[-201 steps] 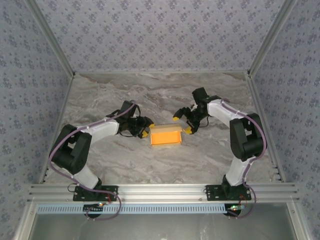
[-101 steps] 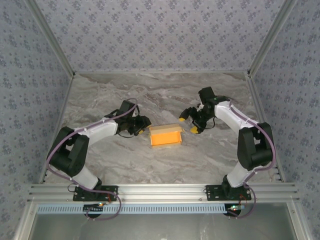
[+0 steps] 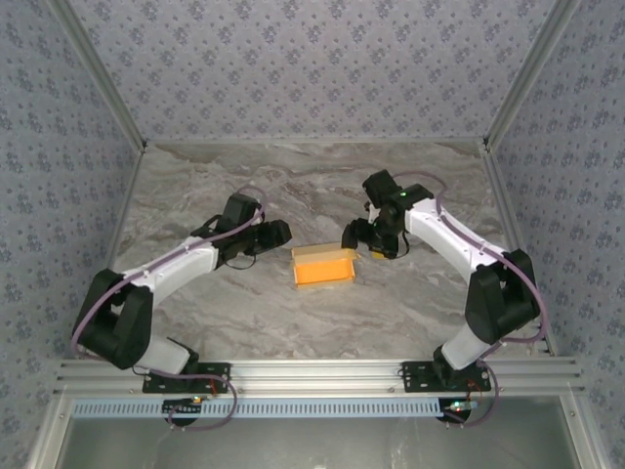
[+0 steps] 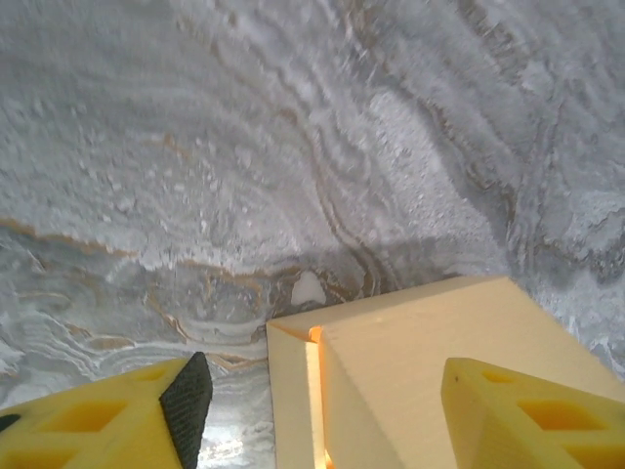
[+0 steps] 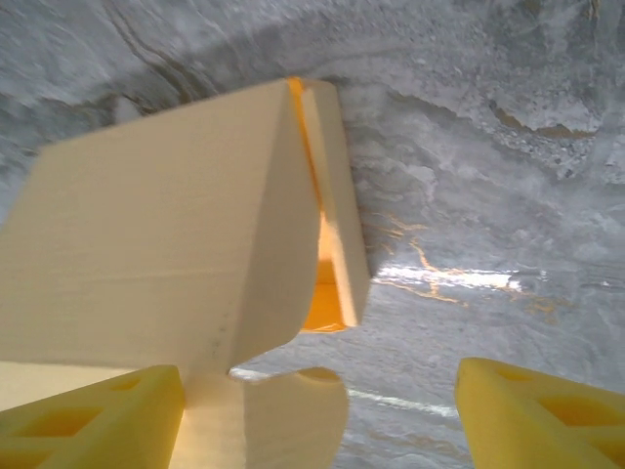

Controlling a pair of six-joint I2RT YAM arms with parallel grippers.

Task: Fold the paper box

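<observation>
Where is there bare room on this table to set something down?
Free: the far strip of table behind the paper box, and the near strip between it and the arm bases. Crowded: both box ends, beside the left gripper and right gripper.

Grey, seemingly marble table (image 3: pixel 293 313), floral-patterned walls (image 3: pixel 312 68)

Spread claw (image 5: pixel 322 401) perhaps touching paper box (image 5: pixel 166 225).

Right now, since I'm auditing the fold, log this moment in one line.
paper box: on table, unheld | left gripper: open, at its left end | right gripper: open, at its right end
</observation>
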